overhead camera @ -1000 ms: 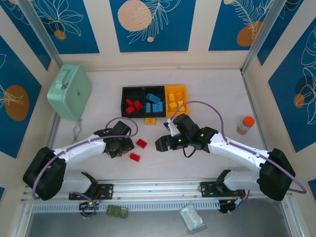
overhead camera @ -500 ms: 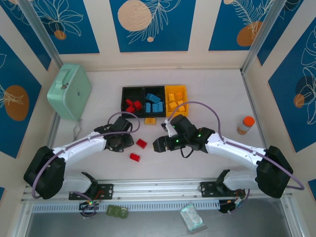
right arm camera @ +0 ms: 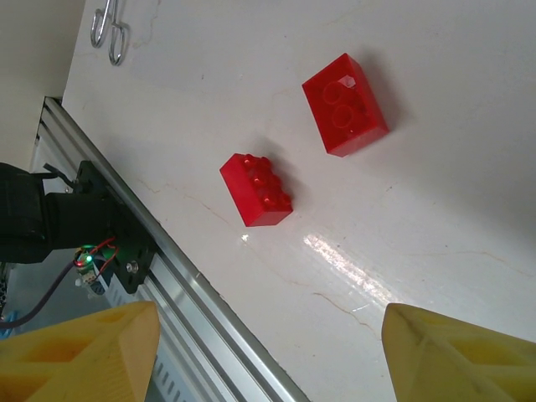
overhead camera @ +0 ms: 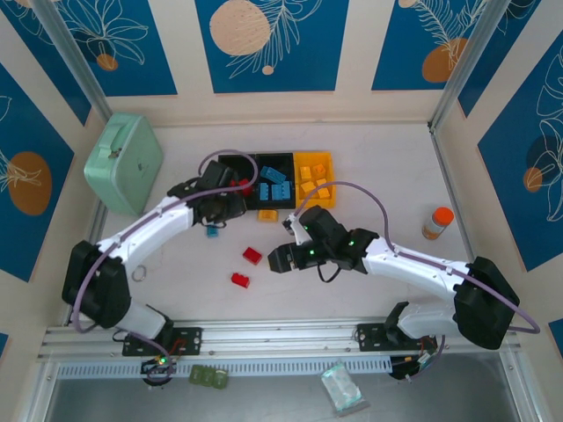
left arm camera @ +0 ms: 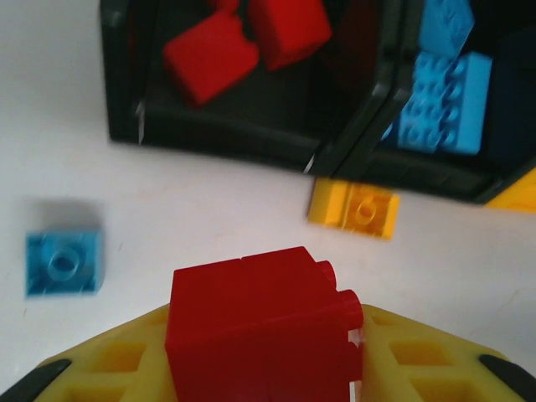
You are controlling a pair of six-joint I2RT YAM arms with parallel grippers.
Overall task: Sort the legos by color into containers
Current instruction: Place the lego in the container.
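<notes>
Here the row of bins [left arm camera: 218,138] lies just ahead of the left gripper [left arm camera: 266,368], whose fingers pinch a red brick [left arm camera: 260,322]. A yellow brick [left arm camera: 353,208] sits ahead of it, and a blurry blue brick [left arm camera: 64,263] seemingly lies flat to its left. The right gripper [right arm camera: 272,352] hangs spread, with a bigger red brick [right arm camera: 345,104] and a smaller red brick [right arm camera: 256,189] ahead.
</notes>
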